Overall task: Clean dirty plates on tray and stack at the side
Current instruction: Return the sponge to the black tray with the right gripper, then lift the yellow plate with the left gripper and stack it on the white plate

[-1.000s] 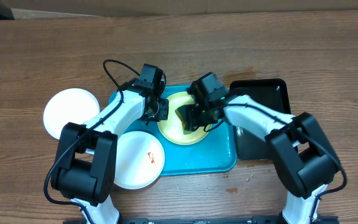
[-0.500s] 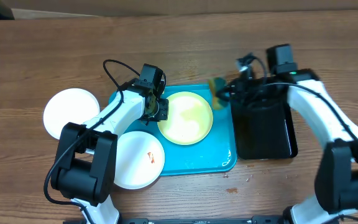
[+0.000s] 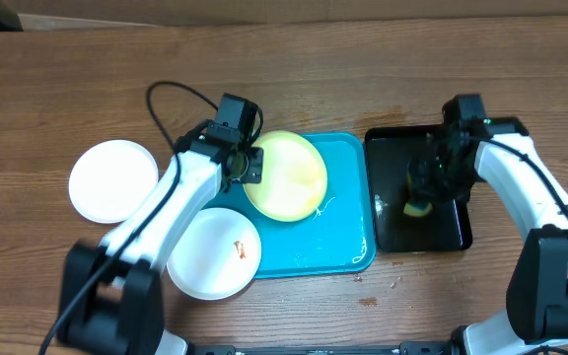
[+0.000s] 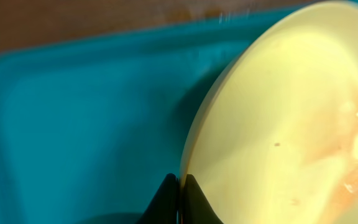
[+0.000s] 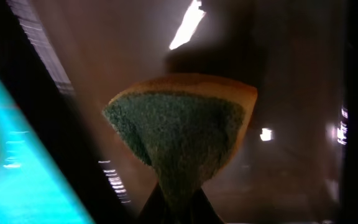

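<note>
One yellow-green plate was clamped at its 9 o'clock rim by the left gripper, a sponge by the right gripper.

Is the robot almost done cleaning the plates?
Roughly a third. One white plate sits off the tray, looking clean. The left fingers grip the yellow-green plate, faint orange marks on it; the right fingers hold the sponge over the black tray. The other white plate has a red smear and waits.

text: none readable | labels: none | brands, numbers, signs: none
</note>
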